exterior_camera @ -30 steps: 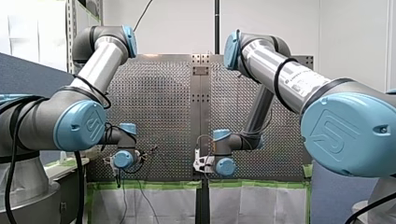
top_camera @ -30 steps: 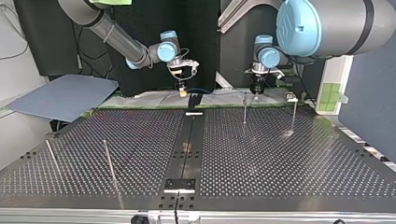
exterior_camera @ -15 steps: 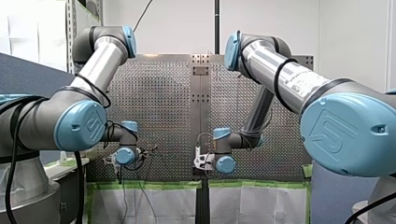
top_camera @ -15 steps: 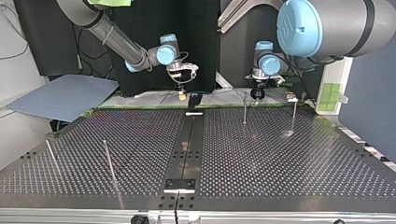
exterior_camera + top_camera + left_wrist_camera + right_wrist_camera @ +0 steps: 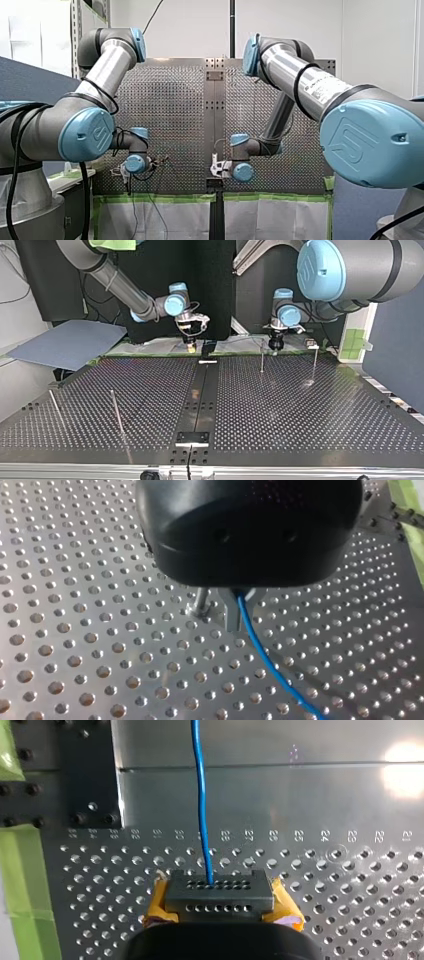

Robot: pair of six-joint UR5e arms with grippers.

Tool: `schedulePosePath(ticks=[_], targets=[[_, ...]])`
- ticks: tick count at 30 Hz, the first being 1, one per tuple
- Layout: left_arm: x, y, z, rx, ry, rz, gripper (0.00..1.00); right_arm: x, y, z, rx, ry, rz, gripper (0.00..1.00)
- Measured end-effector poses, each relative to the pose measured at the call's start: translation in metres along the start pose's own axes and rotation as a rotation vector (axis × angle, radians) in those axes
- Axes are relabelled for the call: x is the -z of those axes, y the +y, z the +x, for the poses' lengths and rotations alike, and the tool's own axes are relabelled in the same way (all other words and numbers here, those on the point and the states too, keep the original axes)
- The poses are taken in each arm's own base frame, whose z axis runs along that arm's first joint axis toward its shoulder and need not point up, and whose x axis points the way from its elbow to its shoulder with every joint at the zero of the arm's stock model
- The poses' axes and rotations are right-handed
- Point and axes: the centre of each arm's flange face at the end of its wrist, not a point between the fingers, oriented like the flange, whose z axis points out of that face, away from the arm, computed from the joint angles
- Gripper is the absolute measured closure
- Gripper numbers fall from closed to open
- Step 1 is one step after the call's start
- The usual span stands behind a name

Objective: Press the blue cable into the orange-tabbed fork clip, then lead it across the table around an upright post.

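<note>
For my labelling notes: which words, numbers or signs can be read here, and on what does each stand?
"24", "23", "22", "21": row of numbers on the perforated silver metal table; the rest of the row is blurred.
Lettering on my right arm's silver tube: too small to read.

Opposed views across table (image 5: 300, 405); wrist close-ups

Colours noted: blue cable (image 5: 202, 805); perforated table (image 5: 300, 410) silver, regular grid of round holes, black centre strip (image 5: 200, 395); tape (image 5: 22, 885) lime green; joint caps (image 5: 85, 135) light blue on grey arms; my right gripper (image 5: 219, 895): pads (image 5: 159, 907) yellow-orange
</note>
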Motion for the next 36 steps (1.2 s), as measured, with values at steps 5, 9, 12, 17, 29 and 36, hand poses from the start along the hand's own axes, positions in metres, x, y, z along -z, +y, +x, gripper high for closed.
schedulePosePath(ticks=[5,9,12,17,29,36], targets=[[-0.002,0.000,-0.001,0.001,0.002,0.000,1.00,-0.007,0.013,0.005,-0.012,0.006,-0.019,1.00],[-0.004,0.001,-0.003,0.005,0.004,-0.001,1.00,-0.013,0.023,0.009,-0.021,0.013,-0.033,1.00],[-0.006,0.002,-0.005,0.004,0.006,-0.003,1.00,-0.017,0.029,0.012,-0.024,0.015,-0.040,1.00],[-0.007,0.003,-0.005,-0.004,0.009,-0.006,1.00,-0.019,0.037,0.014,-0.024,0.011,-0.052,1.00],[-0.004,0.007,-0.004,-0.085,0.033,-0.051,1.00,-0.019,0.042,0.013,-0.016,-0.002,-0.059,1.00],[-0.002,0.009,-0.002,-0.137,0.055,-0.050,0.69,-0.019,0.042,0.012,-0.015,-0.006,-0.060,1.00]])
